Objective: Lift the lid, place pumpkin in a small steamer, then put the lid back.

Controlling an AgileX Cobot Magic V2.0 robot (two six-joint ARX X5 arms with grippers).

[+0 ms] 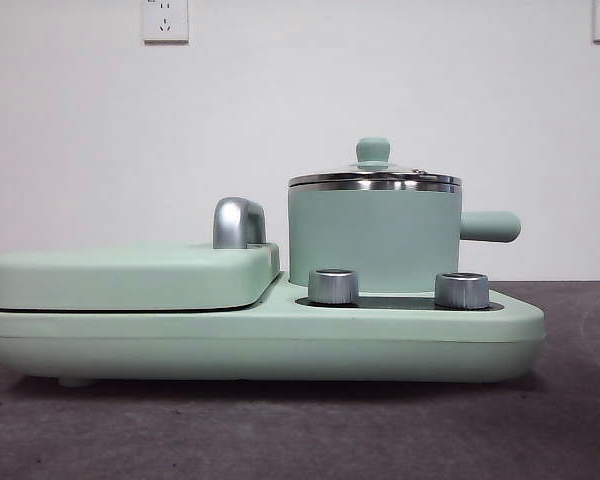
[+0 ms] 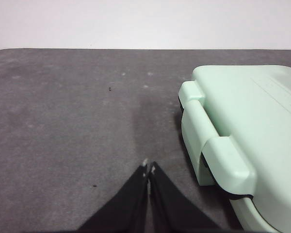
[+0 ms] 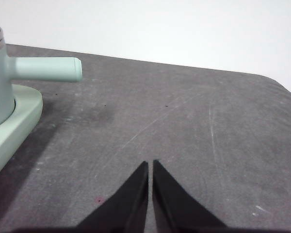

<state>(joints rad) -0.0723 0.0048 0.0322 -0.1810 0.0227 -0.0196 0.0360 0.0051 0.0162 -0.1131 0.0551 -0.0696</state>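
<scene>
— Sitting on the right half of a wide mint-green base point(image 1: 260, 335), the small steamer point(image 1: 373, 238) carried the lid point(image 1: 374, 178) square on its steel rim, its stubby handle reaching out past the base's right edge. Where were the arms?

— Both waited off to the sides. The left pincer point(image 2: 149, 168) hung low over bare grey worktop point(image 2: 68, 121), its jaws pressed together and holding nothing, with the corner of the flat rectangular cover point(image 2: 247, 121) near it on one side and open surface on the other.

— And the other one?

— The right pincer point(image 3: 151, 163) was likewise closed to a thin slit and empty, over open worktop beyond the steamer's handle and the base's rounded edge.

— Anything crowding the pot?

— Two silver knobs point(image 1: 333, 286) stood just before it on the base, and a chrome handle point(image 1: 238, 222) rose from the cover to its left. Above the lid's green knob the space was open to the white wall point(image 1: 280, 110). No pumpkin showed in any view.
</scene>
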